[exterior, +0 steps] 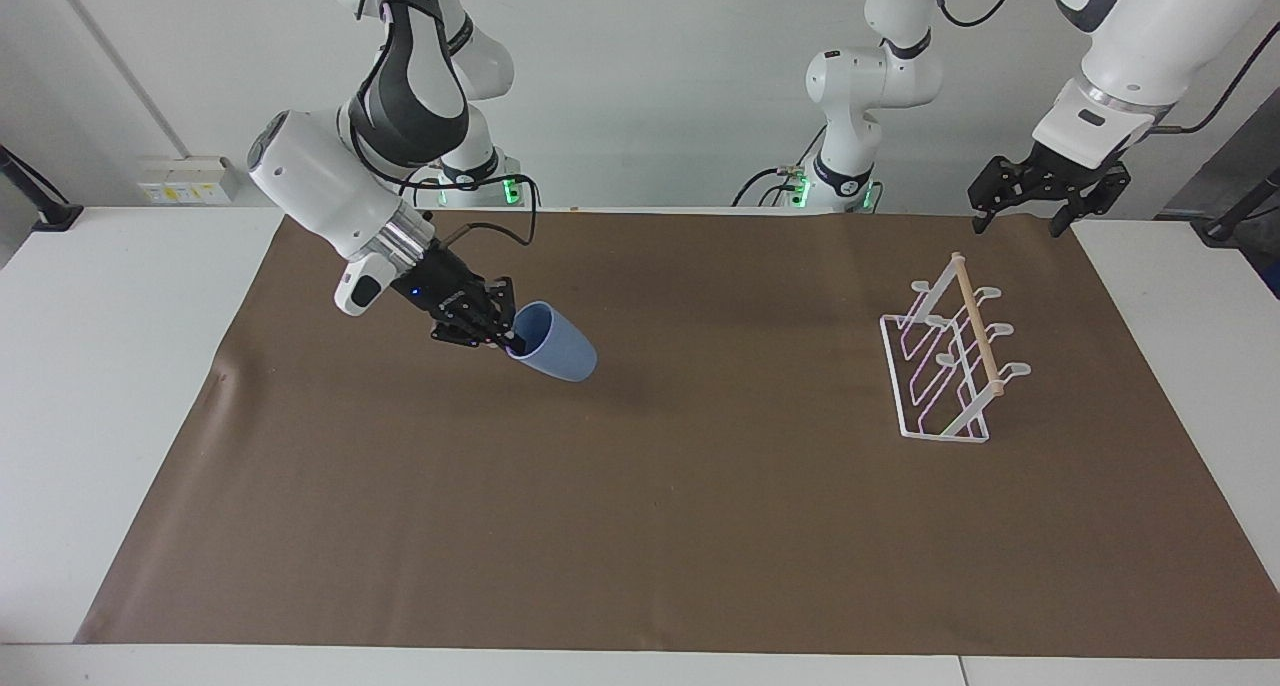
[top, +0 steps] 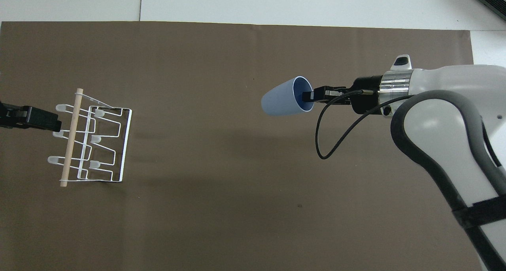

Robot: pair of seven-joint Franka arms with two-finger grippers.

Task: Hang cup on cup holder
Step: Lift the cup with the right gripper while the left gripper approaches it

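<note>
The right gripper (exterior: pixel 512 343) is clamped on the rim of the cup (exterior: pixel 556 353), one finger inside the mouth and one outside, and carries it clear of the brown mat (exterior: pixel 640 526) toward the left arm's end of the bench (exterior: pixel 110 366). The cup lies nearly on its side, its narrow base pointing toward the cup holder and its open mouth facing back at the gripper; a rim pinch like this leaves the body free, which would probably let the mouth be turned onto a prong later. The cup is over bare mat, well apart from the holder, so the carry looks only partly done. The cup holder (exterior: pixel 945 361) stands on the mat at the left arm's end, its wooden dowel (exterior: pixel 976 323) along the top and its capped prongs angled upward, all empty. The left gripper (exterior: pixel 1035 194) waits with its jaws wide open and empty, raised over the mat's edge beside the holder, clear of the approach.
</note>
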